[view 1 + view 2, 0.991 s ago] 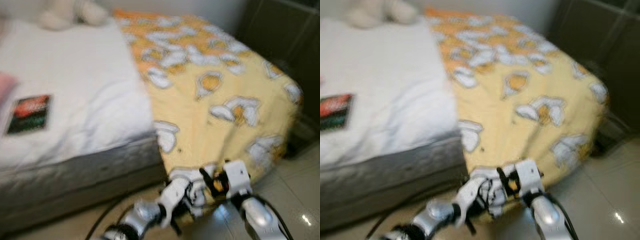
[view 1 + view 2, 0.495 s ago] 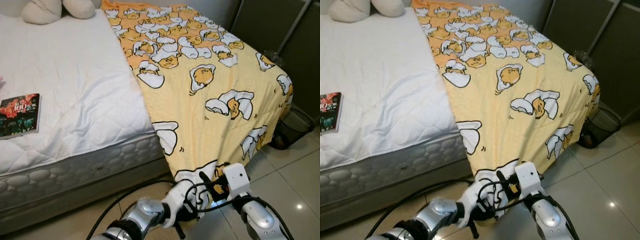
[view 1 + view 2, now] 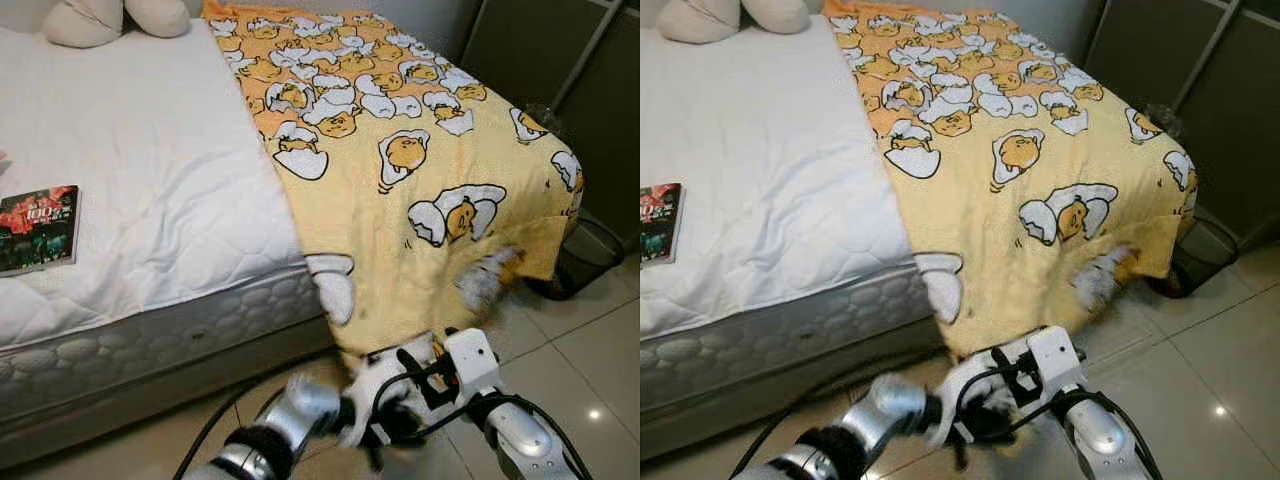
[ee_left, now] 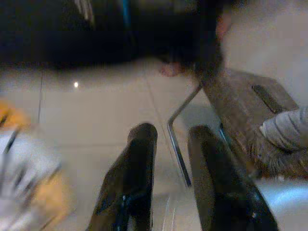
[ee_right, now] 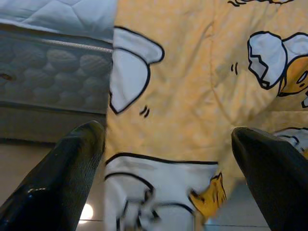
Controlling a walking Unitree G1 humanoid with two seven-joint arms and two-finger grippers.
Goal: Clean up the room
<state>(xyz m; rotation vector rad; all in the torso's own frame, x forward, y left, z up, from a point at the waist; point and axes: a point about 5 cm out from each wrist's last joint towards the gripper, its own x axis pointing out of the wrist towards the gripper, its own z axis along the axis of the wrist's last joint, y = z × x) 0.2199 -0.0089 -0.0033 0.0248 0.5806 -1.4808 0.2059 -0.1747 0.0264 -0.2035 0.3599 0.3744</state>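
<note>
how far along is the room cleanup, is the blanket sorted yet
Not far. Nothing looks finished: the yellow blanket covers only the bed's right half, its end hanging over the mattress edge to the floor. In hand: the right gripper, open, faces that hanging end, with the left gripper low beside it, open. Left: spreading or folding the blanket, and the book lying on the mattress.

Both silver arms low, forearms angled inward, wrists nearly meeting at centre. Left arm blurred in head views. Left gripper (image 4: 168,178) pointing forward, tilted slightly down; fingers (image 4: 132,178) parted by narrow gap, nothing between them. Right gripper (image 5: 168,178) aimed forward; fingers (image 5: 67,173) spread wide apart, nothing clamped. Right wrist (image 3: 470,362) white, black cables looped beside it.
</note>
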